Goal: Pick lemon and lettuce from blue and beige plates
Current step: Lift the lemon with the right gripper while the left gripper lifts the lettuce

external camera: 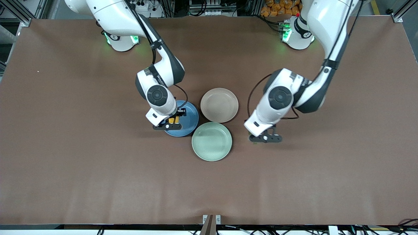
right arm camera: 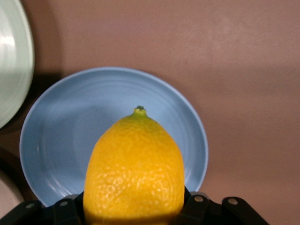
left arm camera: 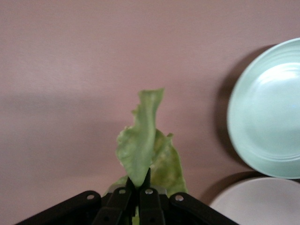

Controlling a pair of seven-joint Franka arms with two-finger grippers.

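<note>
We have the right gripper (external camera: 169,123) clamped on the lemon (right arm camera: 135,171), a pebbly yellow oval with a small green nub, lifted above the glossy blue plate (right arm camera: 61,126) that lies directly beneath it. Our left gripper (external camera: 265,137) pinches the lettuce (left arm camera: 143,150) by its stem end, so the thin crinkled leaf stands out from the fingertips over bare table, just beside the beige plate (external camera: 219,105) and the mint-green plate (external camera: 212,141). Both plates look emptied.

The lemon (right arm camera: 135,171) has a pebbled, slightly glossy skin; the lettuce (left arm camera: 142,145) is thin, crinkled, matt; the blue plate (right arm camera: 61,122) is smooth with faint rings; the table (external camera: 81,169) is matt brown.
</note>
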